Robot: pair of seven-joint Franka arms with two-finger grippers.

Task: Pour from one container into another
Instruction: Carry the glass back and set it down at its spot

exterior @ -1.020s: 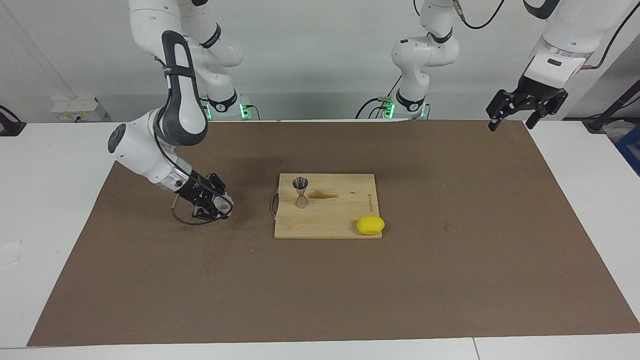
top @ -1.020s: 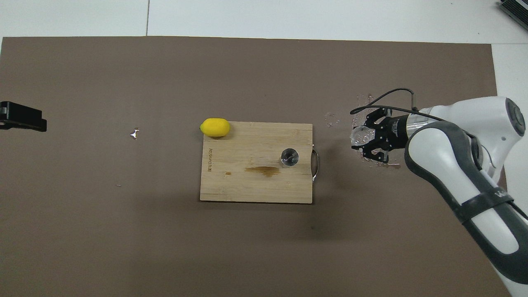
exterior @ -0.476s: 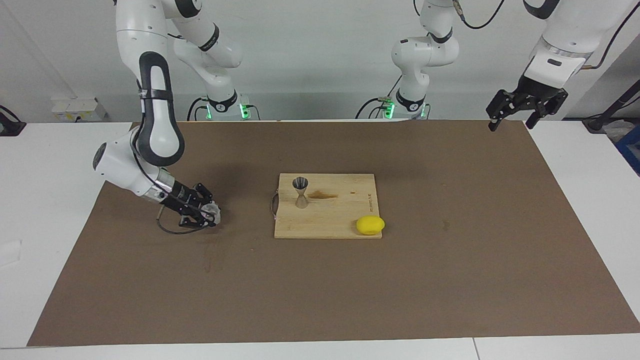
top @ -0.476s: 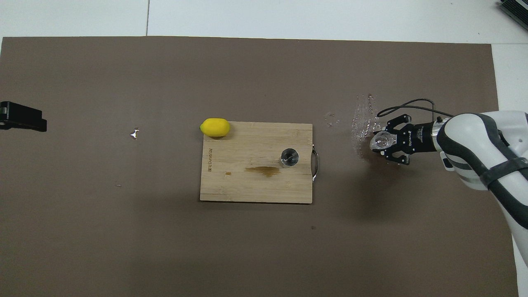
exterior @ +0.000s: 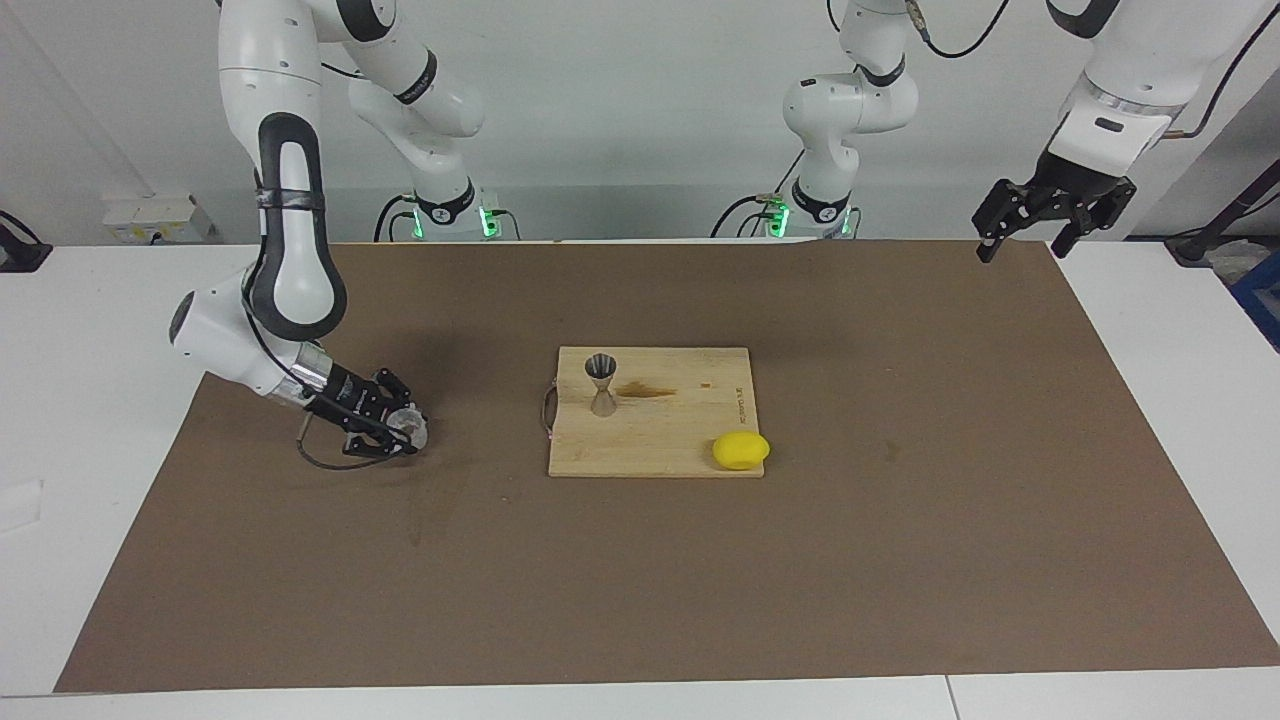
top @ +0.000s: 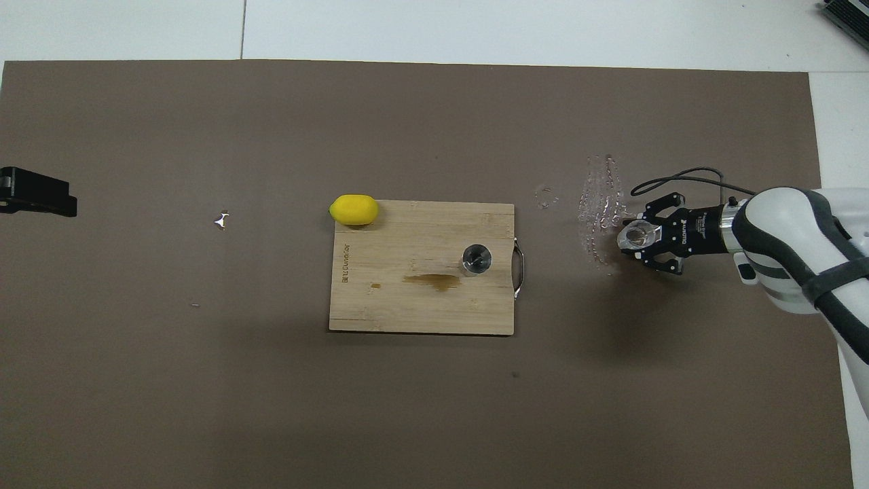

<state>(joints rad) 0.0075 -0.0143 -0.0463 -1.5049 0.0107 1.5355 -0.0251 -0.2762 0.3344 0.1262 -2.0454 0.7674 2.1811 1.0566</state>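
The clear glass tumbler [exterior: 411, 428] sits between the fingers of my right gripper [exterior: 398, 432], low over the brown mat toward the right arm's end of the table, well apart from the board. In the overhead view the tumbler [top: 636, 234] shows its round mouth, with the right gripper [top: 643, 236] shut around it. The metal jigger [exterior: 601, 384] stands upright on the wooden cutting board [exterior: 680, 432], at the board's handle end [top: 476, 259]. My left gripper [exterior: 1022, 243] waits open and empty, raised over the mat's corner at the left arm's end.
A yellow lemon [exterior: 741, 450] rests at the board's corner farthest from the robots. A brown stain [exterior: 646, 390] lies on the board beside the jigger. Wet splash marks [top: 601, 204] spot the mat next to the tumbler.
My right gripper has carried the tumbler away from the board toward the right arm's end and lower to the mat, turning it more upright. The left arm has not moved.
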